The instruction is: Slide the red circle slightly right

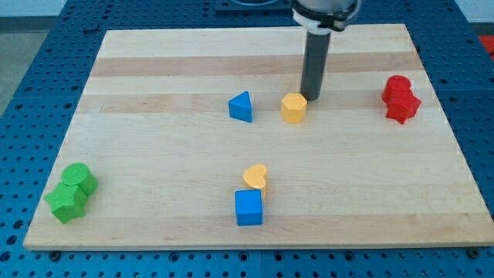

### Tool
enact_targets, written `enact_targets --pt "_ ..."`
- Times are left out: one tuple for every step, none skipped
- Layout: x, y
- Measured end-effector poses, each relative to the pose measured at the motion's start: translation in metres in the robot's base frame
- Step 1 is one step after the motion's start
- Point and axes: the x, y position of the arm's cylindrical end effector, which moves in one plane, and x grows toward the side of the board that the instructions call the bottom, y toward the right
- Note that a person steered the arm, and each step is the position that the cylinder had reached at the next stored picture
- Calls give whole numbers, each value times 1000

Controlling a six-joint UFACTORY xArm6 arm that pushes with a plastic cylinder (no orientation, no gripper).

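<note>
The red circle (397, 86) sits near the board's right edge, touching a second red block (403, 106) just below it. My tip (310, 97) is well to the left of the red circle, right beside the upper right of the yellow hexagon (293, 108). The rod comes down from the view's top.
A blue triangle (241, 106) lies left of the yellow hexagon. A yellow heart (255, 177) sits on top edge of a blue cube (248, 207) near the bottom middle. A green circle (79, 178) and a green star (66, 203) sit at the bottom left. The wooden board (154, 85) ends close to the red blocks.
</note>
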Motion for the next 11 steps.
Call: enact_targets --pt "0 36" --pt "-1 57" --pt "-1 76" --pt "-1 93" --pt "-1 105" --pt "-1 114" --pt "-1 125" --pt "-1 135" --pt "-2 139" --pt "-1 126" --pt "18 95"
